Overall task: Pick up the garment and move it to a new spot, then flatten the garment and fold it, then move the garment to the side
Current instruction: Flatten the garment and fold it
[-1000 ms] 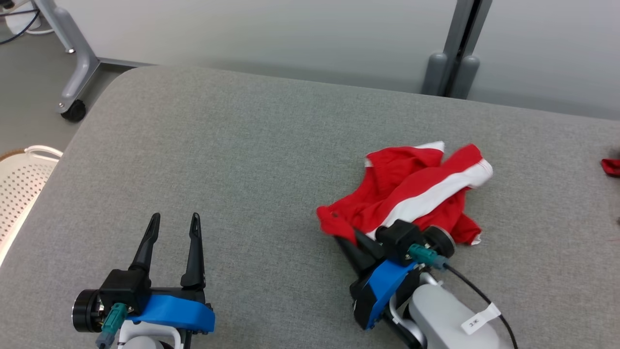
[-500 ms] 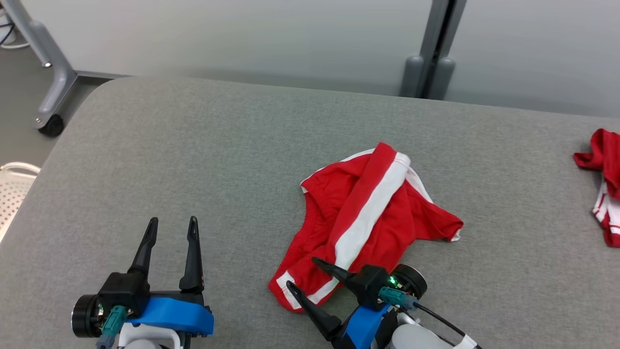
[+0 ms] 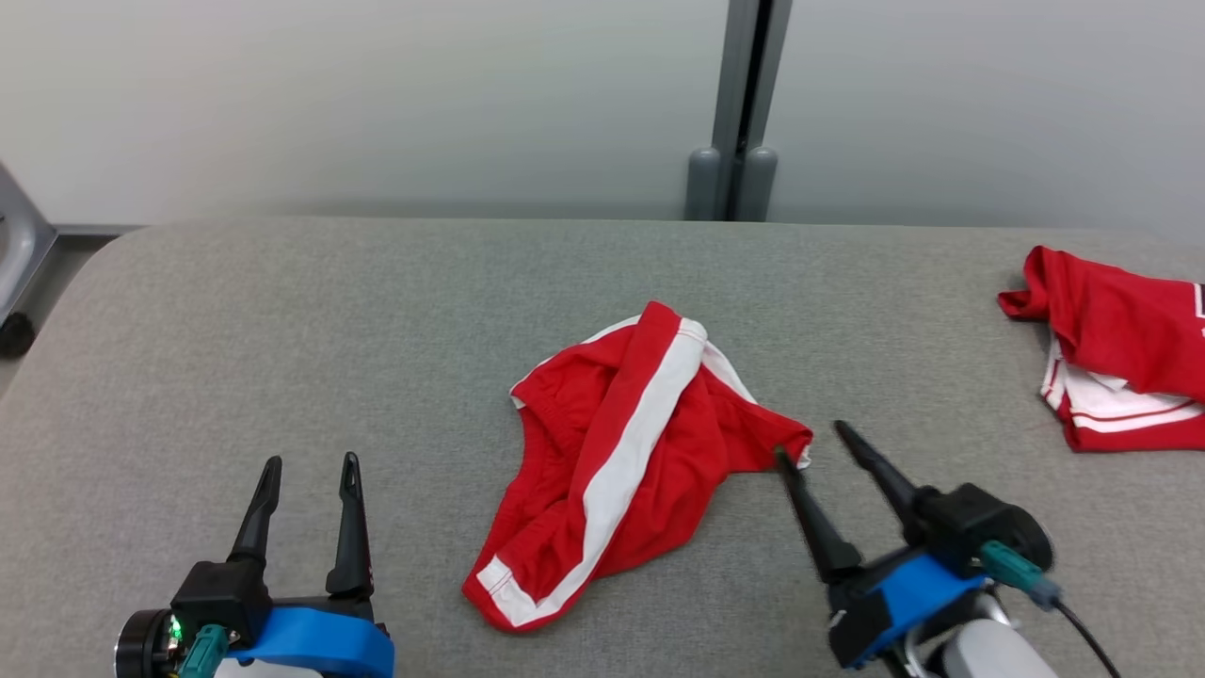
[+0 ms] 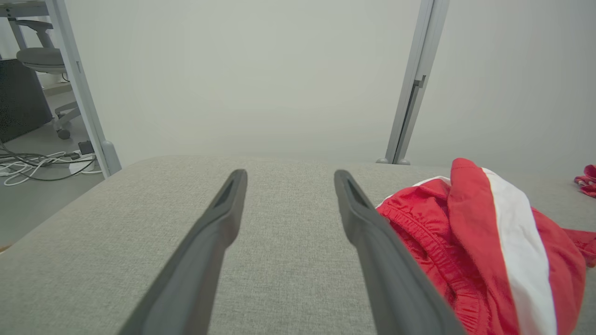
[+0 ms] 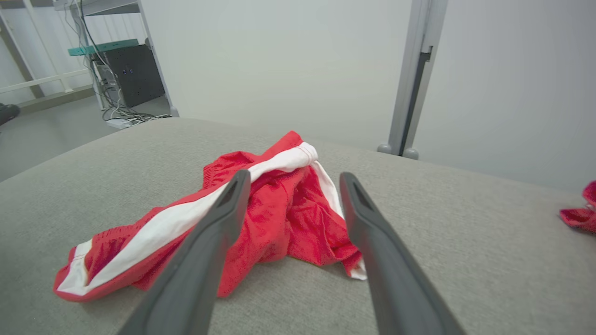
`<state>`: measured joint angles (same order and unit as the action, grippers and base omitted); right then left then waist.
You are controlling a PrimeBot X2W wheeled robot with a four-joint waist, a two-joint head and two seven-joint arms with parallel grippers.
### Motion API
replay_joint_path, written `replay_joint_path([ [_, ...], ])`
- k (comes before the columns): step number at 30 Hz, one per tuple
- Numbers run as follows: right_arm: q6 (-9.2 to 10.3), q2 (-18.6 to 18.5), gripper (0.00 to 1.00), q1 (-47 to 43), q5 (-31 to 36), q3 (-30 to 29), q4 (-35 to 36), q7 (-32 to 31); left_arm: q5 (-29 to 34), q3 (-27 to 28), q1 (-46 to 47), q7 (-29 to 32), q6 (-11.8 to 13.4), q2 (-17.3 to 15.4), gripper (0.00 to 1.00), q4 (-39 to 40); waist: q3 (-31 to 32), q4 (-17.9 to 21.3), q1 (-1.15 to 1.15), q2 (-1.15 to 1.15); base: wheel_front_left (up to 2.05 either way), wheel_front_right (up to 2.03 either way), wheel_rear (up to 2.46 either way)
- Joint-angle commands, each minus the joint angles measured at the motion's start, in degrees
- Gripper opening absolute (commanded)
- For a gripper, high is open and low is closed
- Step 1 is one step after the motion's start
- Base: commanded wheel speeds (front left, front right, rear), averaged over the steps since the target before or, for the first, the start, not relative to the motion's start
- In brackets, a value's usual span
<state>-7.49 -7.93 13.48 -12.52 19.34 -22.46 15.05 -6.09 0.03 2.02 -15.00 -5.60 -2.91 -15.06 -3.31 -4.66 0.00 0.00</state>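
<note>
Grey tabletop (image 3: 282, 330) carried the crumpled red shorts (image 3: 621, 452) near its middle; the right fingers (image 3: 810, 513) stood spread and empty just beside their right corner, the left fingers (image 3: 350, 527) spread, well apart.

Red shorts (image 3: 650, 452) with a white side stripe, crumpled, partly folded over themselves, lying mid-worktop (image 3: 329, 330), waistband facing left.

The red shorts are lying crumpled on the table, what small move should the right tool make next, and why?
Probably draw the right tool back and to the right, away from the shorts: its jaws stand open right by their right corner, and have let go of the cloth.
</note>
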Motion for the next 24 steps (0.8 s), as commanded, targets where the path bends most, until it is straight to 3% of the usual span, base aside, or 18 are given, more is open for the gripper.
replay_joint_path([
  [1, -0.01, -0.2, 1.00, -2.1, 0.9, -2.3, 1.1, 0.2, 0.3, 0.4, -0.6, -0.2, -0.1, 0.0, 1.00, 0.2, 0.8, 1.0, 0.00, 0.00, 0.00, 0.00, 0.00],
  [11, -0.01, 2.9, 1.00, -13.4, 4.4, -17.0, 6.8, 0.2, 1.7, 1.3, -1.7, -0.2, -0.4, 0.0, 1.00, 0.8, 1.4, 2.2, 0.00, 0.00, 0.00, 0.00, 0.00],
  [24, -0.01, 4.6, 1.00, -12.0, 6.3, -18.1, 7.3, 0.2, 1.7, 1.0, -0.9, -0.2, -0.5, 0.0, 1.00, 0.5, 1.4, 1.6, 0.00, 0.00, 0.00, 0.00, 0.00],
])
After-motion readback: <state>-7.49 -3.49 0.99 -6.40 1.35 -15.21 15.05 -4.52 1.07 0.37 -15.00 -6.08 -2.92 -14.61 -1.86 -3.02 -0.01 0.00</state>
